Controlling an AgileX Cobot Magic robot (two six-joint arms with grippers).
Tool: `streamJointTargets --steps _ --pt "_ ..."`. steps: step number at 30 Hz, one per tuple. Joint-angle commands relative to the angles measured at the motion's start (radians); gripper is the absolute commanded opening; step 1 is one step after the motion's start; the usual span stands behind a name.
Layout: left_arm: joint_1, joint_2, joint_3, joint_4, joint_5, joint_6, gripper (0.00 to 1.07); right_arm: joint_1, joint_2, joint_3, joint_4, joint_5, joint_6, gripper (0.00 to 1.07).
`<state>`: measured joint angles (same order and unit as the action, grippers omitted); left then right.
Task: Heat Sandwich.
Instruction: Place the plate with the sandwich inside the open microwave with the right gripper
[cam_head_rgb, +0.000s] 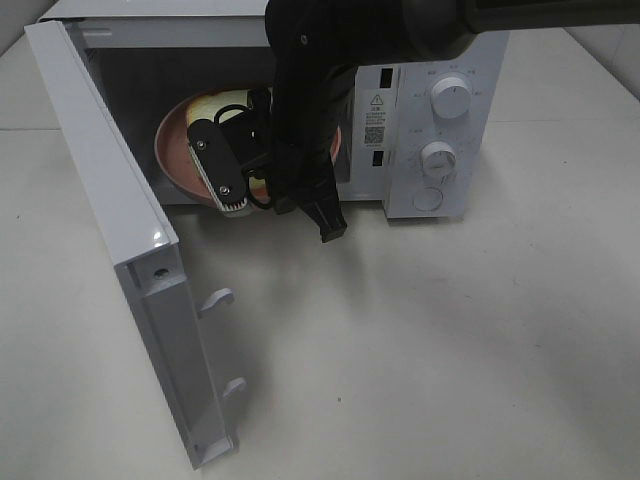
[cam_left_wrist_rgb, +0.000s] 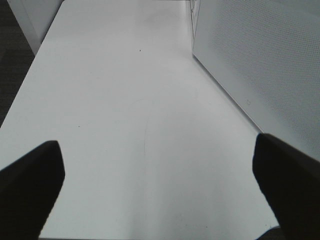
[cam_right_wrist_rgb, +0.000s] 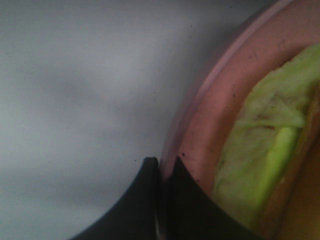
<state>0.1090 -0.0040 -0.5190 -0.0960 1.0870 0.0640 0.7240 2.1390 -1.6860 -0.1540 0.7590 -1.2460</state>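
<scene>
Two black fingertips of the right gripper (cam_right_wrist_rgb: 161, 167) were pressed together on the rim of the round pink plate (cam_right_wrist_rgb: 220, 100), which sat in the mouth of the white microwave oven (cam_head_rgb: 420, 120), its door (cam_head_rgb: 110, 230) standing wide. Just inward of that pinch lay the sandwich (cam_right_wrist_rgb: 270, 150) of pale bread and yellow-green filling, on the plate, its layered edge running alongside the pinched rim. Well apart, the left gripper (cam_left_wrist_rgb: 160, 190) hung spread over the white table (cam_left_wrist_rgb: 125, 100), so the right arm was judged far nearer.

The microwave's (cam_head_rgb: 452, 60) label (cam_head_rgb: 377, 118) bears a warning triangle; text unreadable.
</scene>
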Motion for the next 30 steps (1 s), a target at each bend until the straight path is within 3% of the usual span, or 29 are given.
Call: streamJointTargets --steps 1,30 --pt "0.002 -0.017 0.001 0.001 -0.015 -0.001 0.98 -0.016 0.007 -0.032 -0.010 -0.007 0.018 0.00" --pt "0.002 -0.017 0.001 0.001 -0.015 -0.001 0.98 -0.038 0.217 -0.324 -0.020 -0.007 0.097 0.00"
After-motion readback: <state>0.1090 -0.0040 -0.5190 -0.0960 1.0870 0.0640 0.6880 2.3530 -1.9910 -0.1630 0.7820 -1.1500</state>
